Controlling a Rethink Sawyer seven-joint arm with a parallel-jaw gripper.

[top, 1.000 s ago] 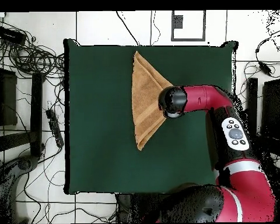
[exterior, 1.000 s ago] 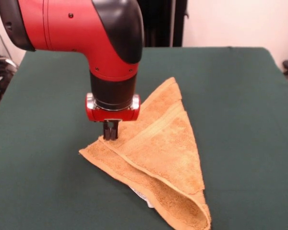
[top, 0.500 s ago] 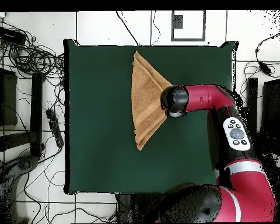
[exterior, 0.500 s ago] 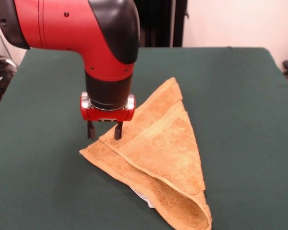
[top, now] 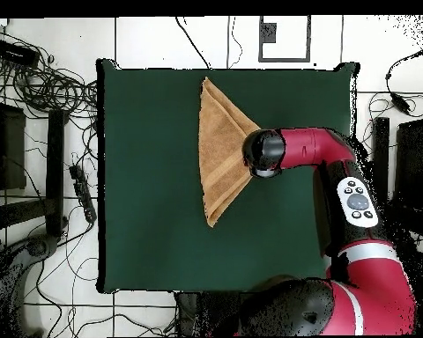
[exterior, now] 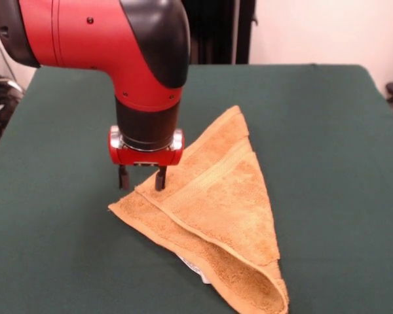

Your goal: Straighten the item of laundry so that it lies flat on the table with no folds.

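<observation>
Here the towel (exterior: 216,216) is shown folded into a triangle on the green table (exterior: 327,131), with the gripper (exterior: 142,178) held just above its left corner. In the front view the two dark fingers (exterior: 160,178) are seen spread apart with nothing between them: one hangs over the folded upper edge of the cloth, the other over bare table just beside it. Whether the tips touch the cloth cannot be told. This detail is lost in the overhead view, where the gripper is hidden beneath the black and red head of the arm (top: 268,151); only the arm's reach across the table to the towel's right-hand corner is seen there.

The front view alone shows the layering. An upper layer is laid over a lower one, whose edge sticks out along the near left side, and a rounded fold is seen at the near tip. A small white tag (exterior: 195,268) shows at the lower edge, and a paler woven band is seen running across the upper layer.

The overhead view alone gives the outline on the table (top: 153,176). The towel (top: 219,150) is seen as a long narrow triangle, its straight side running toward and away from the robot's base, one sharp tip near the table's far edge and the other near the middle. No containers are shown.
</observation>
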